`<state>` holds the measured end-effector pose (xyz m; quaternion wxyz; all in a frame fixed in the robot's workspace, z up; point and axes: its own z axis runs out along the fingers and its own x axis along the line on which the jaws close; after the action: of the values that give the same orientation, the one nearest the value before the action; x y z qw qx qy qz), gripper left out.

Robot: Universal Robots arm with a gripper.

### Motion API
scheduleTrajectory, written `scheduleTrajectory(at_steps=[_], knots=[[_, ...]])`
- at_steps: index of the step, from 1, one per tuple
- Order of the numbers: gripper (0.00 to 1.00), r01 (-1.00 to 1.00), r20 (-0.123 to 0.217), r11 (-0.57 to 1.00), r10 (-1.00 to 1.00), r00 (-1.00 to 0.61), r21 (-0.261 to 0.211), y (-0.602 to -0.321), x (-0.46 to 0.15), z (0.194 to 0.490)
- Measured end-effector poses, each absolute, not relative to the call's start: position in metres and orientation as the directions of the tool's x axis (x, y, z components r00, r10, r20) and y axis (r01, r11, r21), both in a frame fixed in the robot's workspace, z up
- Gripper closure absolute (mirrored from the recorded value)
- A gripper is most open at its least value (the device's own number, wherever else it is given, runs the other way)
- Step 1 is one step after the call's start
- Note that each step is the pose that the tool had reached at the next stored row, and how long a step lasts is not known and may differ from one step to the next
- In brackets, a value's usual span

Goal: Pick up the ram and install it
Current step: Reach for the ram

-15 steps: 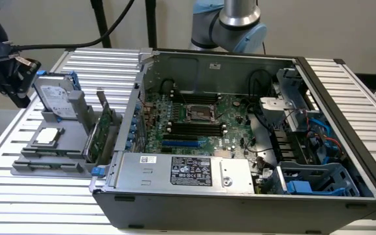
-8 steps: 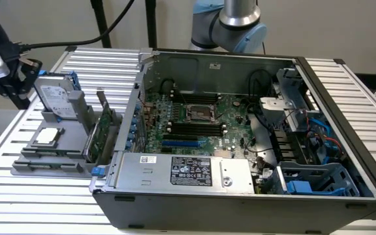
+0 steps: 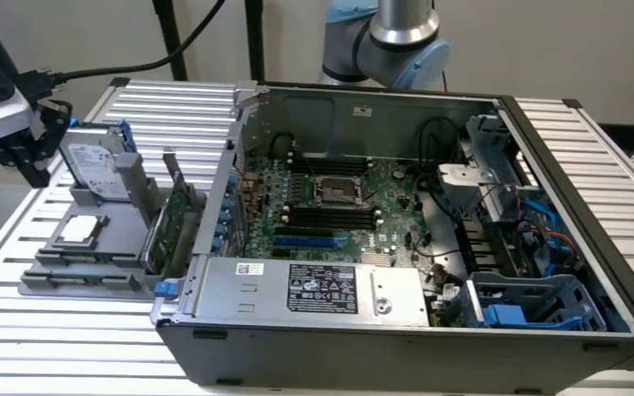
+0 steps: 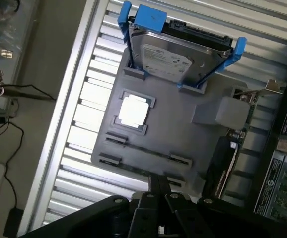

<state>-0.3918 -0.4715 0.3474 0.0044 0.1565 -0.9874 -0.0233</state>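
- While the gripper [image 4: 159, 191] hangs over the grey holder [image 4: 183, 129] in the wrist view, we can tell that its fingers are together. What we take for the ram [image 4: 148, 151] stands edge-on in a holder slot, just beside it.
- On the exterior view's left that holder sits on the desk [image 3: 63, 363], beside the open case [image 3: 405, 346].
- We judge the stick thin: an off-centre descent could hit the slot walls or tilt it.
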Motion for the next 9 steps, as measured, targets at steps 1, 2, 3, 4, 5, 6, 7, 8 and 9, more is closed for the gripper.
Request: scheduleTrajectory(at_steps=[1,2,3,4,5,6,7,8,9], knots=[[1.0,-0.327,0.002,0.944,-0.328,-0.945,0.048,-0.4715,-0.3918,0.3467],[1.0,-0.344,0.003,0.938,-0.344,-0.939,0.048,-0.4715,-0.3918,0.3463],[1.0,-0.361,0.004,0.931,-0.362,-0.932,0.048,-0.4715,-0.3918,0.3458],[1.0,-0.378,0.006,0.925,-0.378,-0.926,0.049,-0.4715,-0.3918,0.3453],[1.0,-0.395,0.007,0.918,-0.395,-0.919,0.049,-0.4715,-0.3918,0.3448],[1.0,-0.411,0.008,0.91,-0.412,-0.911,0.05,-0.4715,-0.3918,0.3444],[1.0,-0.427,0.009,0.903,-0.428,-0.904,0.05,-0.4715,-0.3918,0.3439],[1.0,-0.444,0.01,0.895,-0.445,-0.896,0.051,-0.4715,-0.3918,0.3434],[1.0,-0.459,0.012,0.887,-0.46,-0.888,0.052,-0.4715,-0.3918,0.3429]])
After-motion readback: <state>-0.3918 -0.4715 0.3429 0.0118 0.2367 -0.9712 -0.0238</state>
